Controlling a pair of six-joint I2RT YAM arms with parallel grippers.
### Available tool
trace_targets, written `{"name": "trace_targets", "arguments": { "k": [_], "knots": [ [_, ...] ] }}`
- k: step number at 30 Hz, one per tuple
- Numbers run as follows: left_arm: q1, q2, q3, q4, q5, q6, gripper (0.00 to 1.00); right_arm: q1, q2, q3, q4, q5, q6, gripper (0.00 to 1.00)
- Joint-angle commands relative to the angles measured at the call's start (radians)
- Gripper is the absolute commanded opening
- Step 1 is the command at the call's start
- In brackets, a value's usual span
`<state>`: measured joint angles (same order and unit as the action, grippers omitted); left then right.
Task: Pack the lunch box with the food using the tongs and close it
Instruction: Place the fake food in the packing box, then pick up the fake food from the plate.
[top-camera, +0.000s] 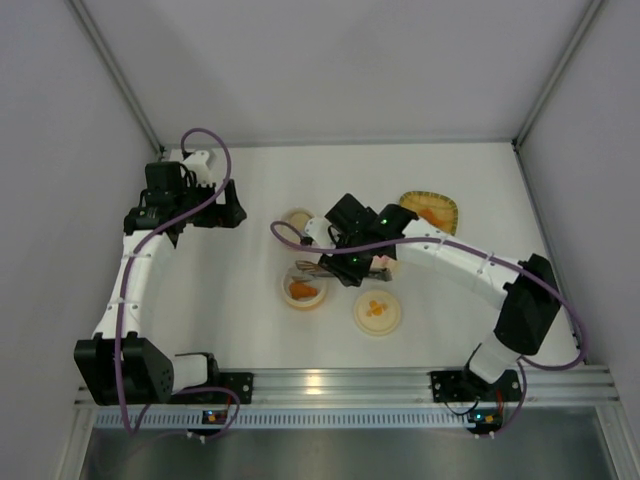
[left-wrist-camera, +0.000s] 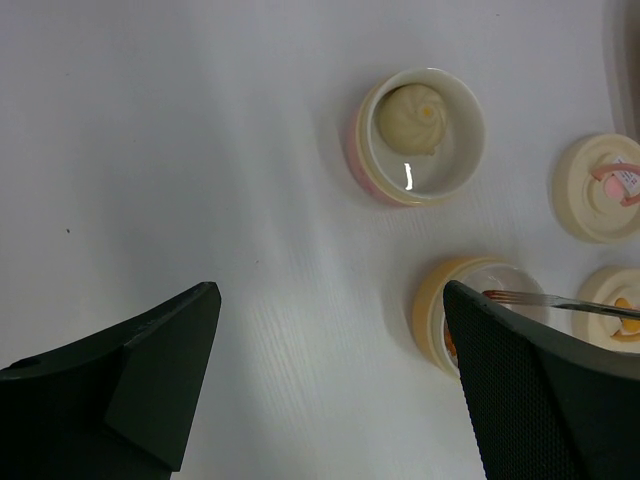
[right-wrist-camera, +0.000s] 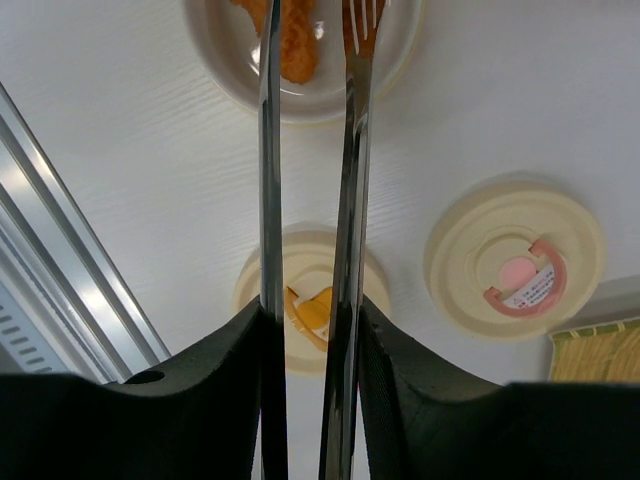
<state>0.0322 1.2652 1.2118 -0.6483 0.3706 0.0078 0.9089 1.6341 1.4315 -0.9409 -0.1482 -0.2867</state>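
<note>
**Table** (top-camera: 240, 320): all items lie mid-table, inside my right arm's reach.

**Tray** (right-wrist-camera: 600, 352): only 1 corner shows at my right wrist. From above it holds something orange that I cannot identify.

**Left gripper** (left-wrist-camera: 330, 300): jaws spread wide and grasping nothing. It is parked at the left, away from the bowls; I judge this leaves the work area free.

**Right gripper** (right-wrist-camera: 310, 330): fingers are pressed on both arms of the tongs (right-wrist-camera: 350, 150), so the tips reach ahead. The joined end is cut off below the frame.

**Orange bowl** (left-wrist-camera: 428, 315): the tong tips hang apart over it. It holds orange food (right-wrist-camera: 295, 45); I cannot tell whether the tips touch it.

**Pink bowl** (left-wrist-camera: 452, 162): holds the steamed bun.

**2 lids**: the pink lid (right-wrist-camera: 515, 260) and the orange lid (right-wrist-camera: 310, 262) lie flat beside the bowls, leaving both bowls open for filling. From above, my right arm mostly hides the pink lid.
</note>
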Motion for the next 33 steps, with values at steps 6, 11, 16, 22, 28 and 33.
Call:
{"name": "trace_targets", "arguments": {
  "k": [6, 11, 16, 22, 28, 33],
  "knots": [
    [0.006, -0.027, 0.026, 0.009, 0.082, 0.029, 0.98, -0.118, -0.144, 0.104, 0.011, 0.029, -0.026, 0.36],
    [0.006, -0.024, 0.029, 0.007, 0.094, 0.04, 0.99, -0.315, -0.213, 0.057, 0.011, 0.022, -0.071, 0.37],
    [0.006, -0.02, 0.031, 0.003, 0.106, 0.049, 0.98, -0.504, -0.273, -0.012, 0.007, 0.035, -0.17, 0.37],
    [0.006, -0.009, 0.032, 0.009, 0.119, 0.044, 0.98, -0.761, -0.263, -0.039, -0.019, 0.01, -0.334, 0.37],
    [0.006, -0.003, 0.035, 0.007, 0.125, 0.046, 0.99, -0.889, -0.18, -0.02, -0.061, 0.016, -0.472, 0.37],
    [0.008, -0.001, 0.034, 0.003, 0.119, 0.054, 0.98, -0.938, -0.119, -0.01, -0.081, 0.012, -0.523, 0.37]
  ]
}}
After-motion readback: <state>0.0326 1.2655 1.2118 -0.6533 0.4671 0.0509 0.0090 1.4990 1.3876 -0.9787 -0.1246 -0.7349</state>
